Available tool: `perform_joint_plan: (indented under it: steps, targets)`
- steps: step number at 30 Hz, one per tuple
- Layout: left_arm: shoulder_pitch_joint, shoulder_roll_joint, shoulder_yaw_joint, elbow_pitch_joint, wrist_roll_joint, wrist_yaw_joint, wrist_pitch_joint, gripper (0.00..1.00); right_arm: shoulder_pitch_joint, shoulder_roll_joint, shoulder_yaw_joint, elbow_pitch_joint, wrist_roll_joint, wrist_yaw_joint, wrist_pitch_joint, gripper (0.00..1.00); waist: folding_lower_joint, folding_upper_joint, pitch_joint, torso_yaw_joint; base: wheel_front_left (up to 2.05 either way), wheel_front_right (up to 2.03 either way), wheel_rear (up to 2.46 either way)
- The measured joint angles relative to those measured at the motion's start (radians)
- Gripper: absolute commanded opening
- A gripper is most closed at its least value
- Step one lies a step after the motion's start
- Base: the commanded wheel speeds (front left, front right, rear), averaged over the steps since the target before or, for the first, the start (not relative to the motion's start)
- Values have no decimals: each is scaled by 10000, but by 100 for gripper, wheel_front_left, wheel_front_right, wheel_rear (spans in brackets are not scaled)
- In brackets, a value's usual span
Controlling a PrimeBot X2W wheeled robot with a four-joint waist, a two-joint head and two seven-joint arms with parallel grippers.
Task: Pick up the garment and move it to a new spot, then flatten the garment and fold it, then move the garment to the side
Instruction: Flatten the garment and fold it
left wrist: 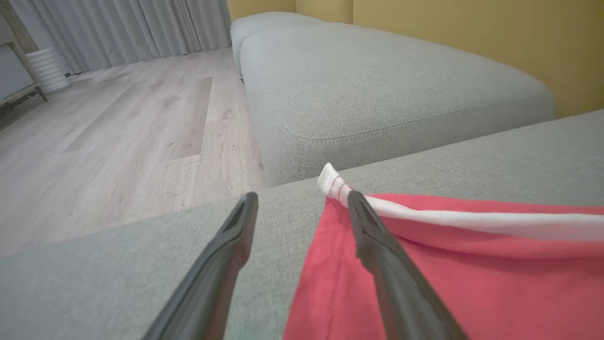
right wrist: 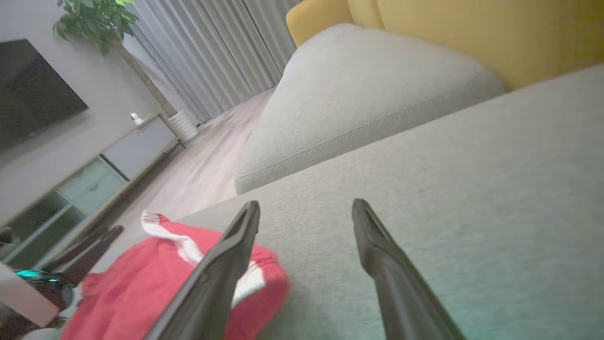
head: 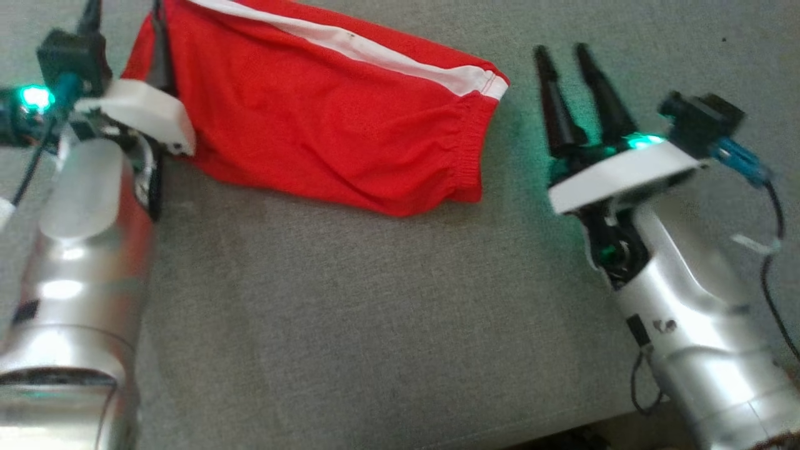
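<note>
The garment (head: pixel 331 119), red shorts with a white side stripe, lies folded on the grey sofa cushion (head: pixel 350 312). My left gripper (head: pixel 125 25) stands open at its left end. In the left wrist view the gripper (left wrist: pixel 302 198) has its right finger (left wrist: pixel 377 245) over the garment's (left wrist: pixel 448 278) white-striped corner, and grey cushion shows between the fingers. My right gripper (head: pixel 561 53) is open just right of the waistband end, apart from the cloth. From the right wrist camera this gripper (right wrist: pixel 306 208) has mostly bare cushion between its fingers, with the garment's end showing past the left one, and the garment (right wrist: pixel 141 288) lies to the lower left.
The cushion's front edge (head: pixel 562 425) runs at the lower right. A second grey cushion (left wrist: pixel 377 85) lies beyond, with a yellow backrest (left wrist: pixel 472 38) behind it. Wooden floor (left wrist: pixel 118 141), curtains, a low cabinet (right wrist: pixel 94 170) and a plant lie off the sofa's end.
</note>
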Motion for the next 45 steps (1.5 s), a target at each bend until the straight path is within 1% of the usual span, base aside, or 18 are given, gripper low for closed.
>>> perform_joint_plan:
  steps: [2,5,6,8,10,14,18,21,22,23,24,26,28,33,37,39,41,45]
  targets:
    - [261,-192,180,29,-255,0,-75,100,455,109,-972,-104,-1302,0,-2,100,0,0,-98,94,0,0,0]
    - [714,-418,397,31,-589,-4,-161,100,1205,364,-2128,-445,-3099,0,-4,100,0,0,-228,210,0,0,0]
    - [846,-476,458,25,-679,-12,-161,100,1416,447,-2391,-583,-3597,0,-4,100,0,0,-261,242,0,0,0]
    - [1048,-564,512,-23,-809,-15,-163,100,1739,648,-2895,-769,-4242,0,-4,100,0,0,-311,290,0,0,0]
    - [1156,-604,579,-169,-915,-19,-190,100,1952,759,-3177,-882,-4683,0,-12,100,0,0,-328,298,0,0,0]
    - [1163,-596,729,-113,-980,25,-192,100,2155,805,-3446,-963,-5041,0,-12,100,0,0,-305,243,0,0,0]
    - [1133,-596,686,445,-976,102,-215,100,2165,836,-3542,-970,-5114,0,-13,100,0,0,-360,177,0,0,0]
    - [1114,-627,525,917,-965,77,19,100,2297,848,-3547,-970,-5081,0,-12,100,0,0,-509,187,0,0,0]
    - [1115,-662,502,1101,-966,10,144,44,2376,859,-3565,-955,-5053,0,-12,100,0,0,-579,201,0,0,0]
    - [1125,-694,470,1269,-965,-36,261,24,2463,859,-3595,-947,-5026,0,-13,100,0,0,-655,221,0,0,0]
    - [1150,-729,418,1427,-965,-77,366,0,2552,865,-3614,-941,-5014,0,-12,100,0,0,-741,247,0,0,0]
    - [1222,-842,357,1641,-966,-240,546,0,2694,872,-3659,-886,-4997,0,-13,100,0,0,-933,316,0,0,0]
    - [1425,-965,347,1756,-999,-249,545,0,2783,876,-3684,-800,-4941,0,-13,100,0,0,-1145,398,0,0,0]
    - [2338,-1143,359,1802,-1221,-249,-6,0,3127,880,-3747,-644,-4916,0,-13,100,0,0,-1804,661,0,0,0]
    - [3283,-1289,326,1597,-1321,-247,-161,0,3760,888,-3887,-464,-4920,0,-12,100,0,0,-2433,944,0,0,0]
    - [3848,-1331,201,1340,-1321,-240,-190,0,4089,892,-3933,-339,-4918,0,-13,100,-1,0,-2760,1107,0,0,0]
    - [4502,-1367,209,786,-1354,-209,-190,0,4388,895,-3956,-249,-4918,0,-12,100,-1,0,-3070,1279,0,0,0]
    - [5965,-1438,293,-591,-1634,115,-190,0,4770,901,-3898,-81,-4916,0,-12,100,-2,0,-3550,1644,0,0,0]
